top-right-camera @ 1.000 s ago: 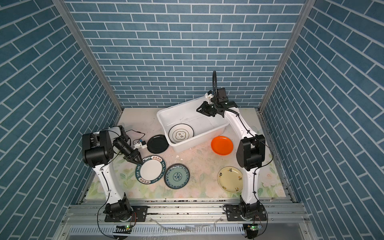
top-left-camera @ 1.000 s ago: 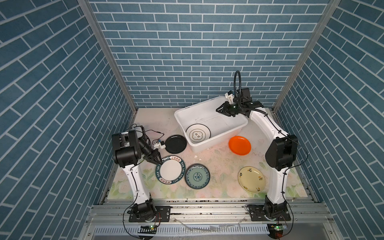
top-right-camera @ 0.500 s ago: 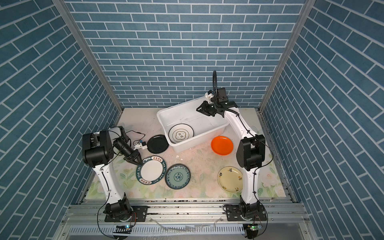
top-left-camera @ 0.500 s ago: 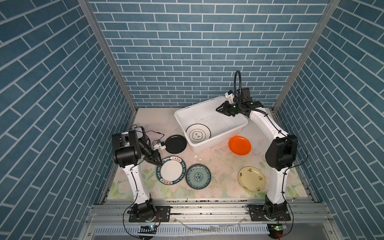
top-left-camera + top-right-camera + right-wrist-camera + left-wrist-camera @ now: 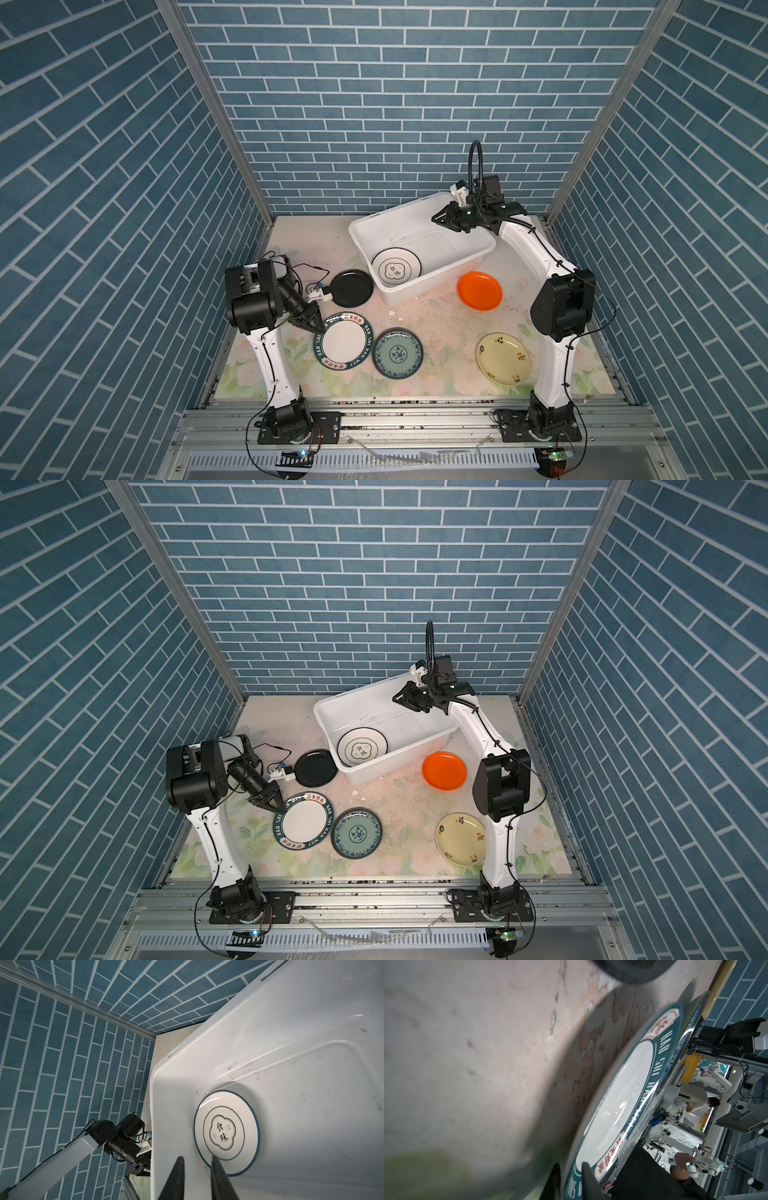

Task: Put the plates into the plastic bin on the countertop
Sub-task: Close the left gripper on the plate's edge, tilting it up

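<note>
Left wrist view: the left gripper (image 5: 571,1165) has narrowed onto the rim of the lettered-rim plate (image 5: 618,1095), a finger on either side, about to pinch it. The plate has slid slightly away from the gripper but lies flat on the countertop (image 5: 436,332), so lifting looks next. The right gripper (image 5: 197,1157), slightly parted and empty, hovers over the plastic bin (image 5: 291,1022), with the quatrefoil plate (image 5: 226,1134) below it.
</note>
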You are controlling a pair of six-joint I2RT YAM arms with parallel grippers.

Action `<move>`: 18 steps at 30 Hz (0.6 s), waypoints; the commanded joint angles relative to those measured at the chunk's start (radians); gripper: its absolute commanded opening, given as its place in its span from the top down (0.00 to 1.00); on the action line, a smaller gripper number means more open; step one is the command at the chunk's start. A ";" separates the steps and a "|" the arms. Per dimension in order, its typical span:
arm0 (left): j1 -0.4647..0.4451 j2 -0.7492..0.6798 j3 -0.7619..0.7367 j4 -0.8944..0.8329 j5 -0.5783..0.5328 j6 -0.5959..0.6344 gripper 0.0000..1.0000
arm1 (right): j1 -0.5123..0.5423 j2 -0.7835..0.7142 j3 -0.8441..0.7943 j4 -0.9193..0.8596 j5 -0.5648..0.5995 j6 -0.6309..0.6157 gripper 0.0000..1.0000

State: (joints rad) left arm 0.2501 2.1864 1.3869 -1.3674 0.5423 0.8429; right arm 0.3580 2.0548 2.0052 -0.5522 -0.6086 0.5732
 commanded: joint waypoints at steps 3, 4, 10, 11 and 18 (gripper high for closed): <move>-0.004 0.002 -0.011 -0.018 -0.002 0.012 0.86 | 0.004 -0.017 0.000 0.025 -0.021 0.022 0.77; -0.003 0.000 -0.011 -0.021 -0.003 0.012 0.88 | 0.004 -0.014 0.003 0.029 -0.023 0.024 0.77; -0.002 -0.024 0.008 -0.042 0.005 0.015 0.95 | 0.004 -0.001 0.020 0.032 -0.031 0.028 0.77; -0.002 -0.028 0.013 -0.051 0.006 0.017 0.96 | 0.004 -0.001 0.022 0.031 -0.032 0.027 0.77; 0.010 -0.080 0.032 -0.103 -0.010 0.044 1.00 | 0.004 0.007 0.032 0.036 -0.039 0.031 0.77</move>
State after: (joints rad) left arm 0.2523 2.1498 1.3918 -1.4372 0.5564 0.8604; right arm 0.3580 2.0552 2.0068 -0.5373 -0.6273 0.5812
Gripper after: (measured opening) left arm 0.078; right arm 0.231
